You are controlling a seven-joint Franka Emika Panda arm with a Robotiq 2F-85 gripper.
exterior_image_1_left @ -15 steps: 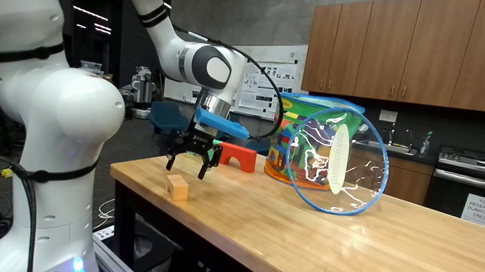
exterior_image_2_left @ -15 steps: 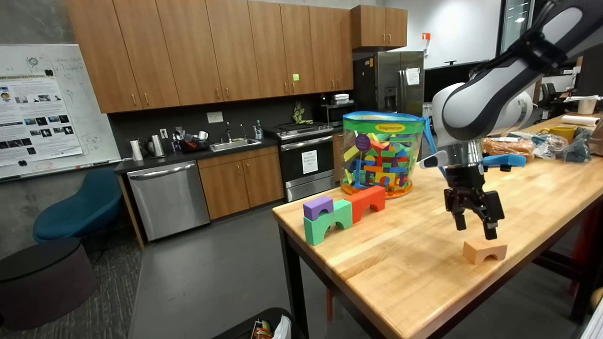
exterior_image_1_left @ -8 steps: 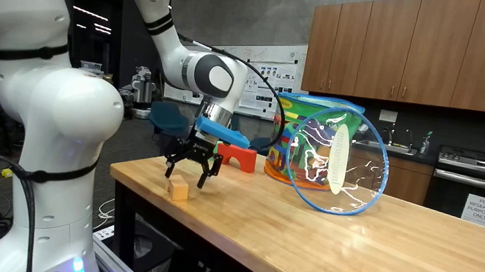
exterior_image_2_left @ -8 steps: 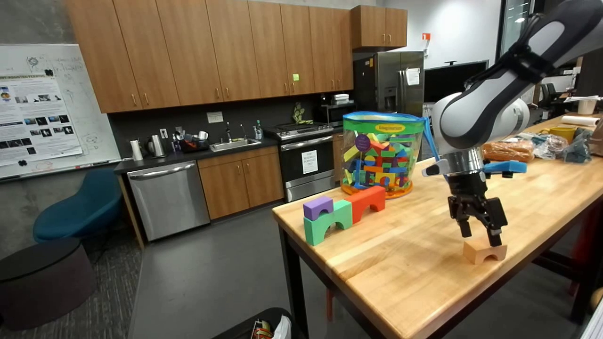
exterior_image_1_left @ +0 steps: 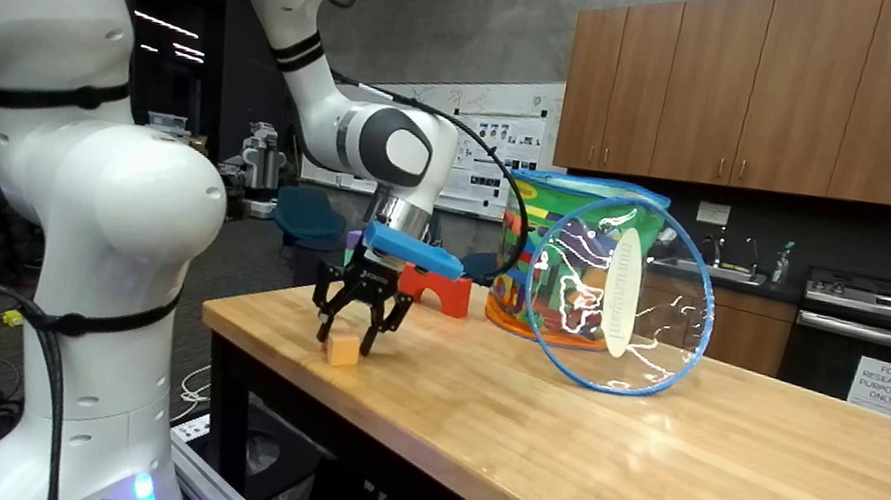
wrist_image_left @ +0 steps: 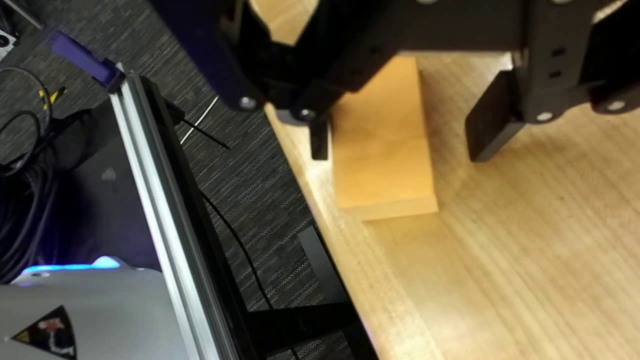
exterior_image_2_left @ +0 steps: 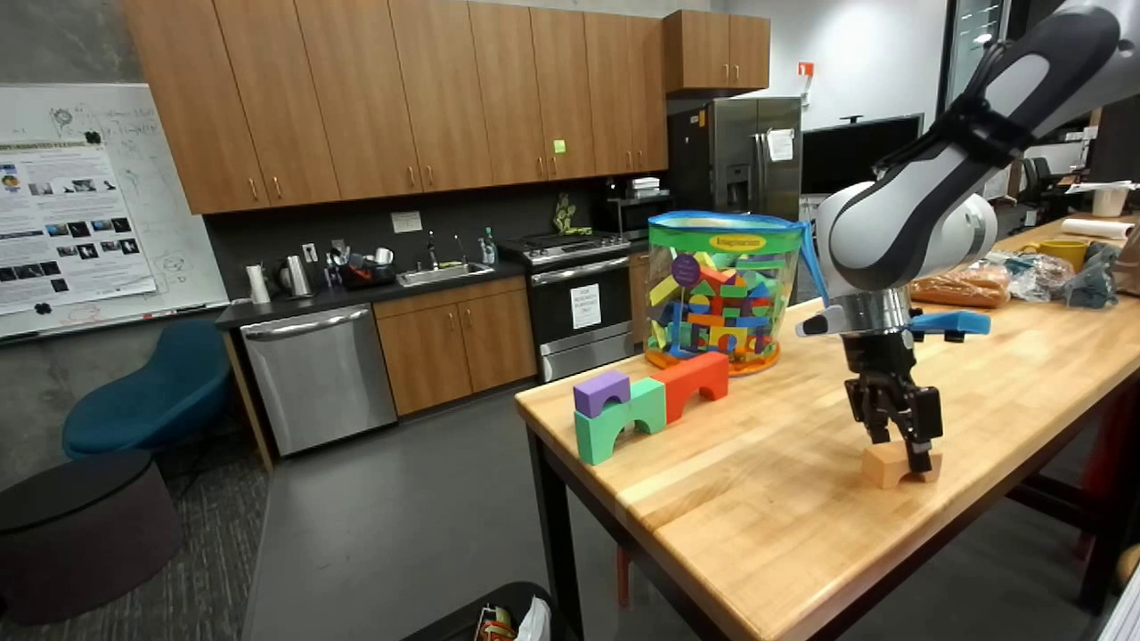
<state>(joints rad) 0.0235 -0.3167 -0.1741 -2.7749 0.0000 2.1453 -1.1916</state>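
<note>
In an exterior view, the gripper (exterior_image_1_left: 344,345) is left of centre, astride the orange block (exterior_image_1_left: 342,353) on the table (exterior_image_1_left: 642,478). In an exterior view, the orange block is at lower right; the purple block (exterior_image_2_left: 598,396) rests on the green block (exterior_image_2_left: 631,413) near centre. In the wrist view, the orange block is at upper centre. Jaws are released: the finger (wrist_image_left: 320,142) at frame left is just beside it; the finger (wrist_image_left: 492,115) at frame right stands apart.
</note>
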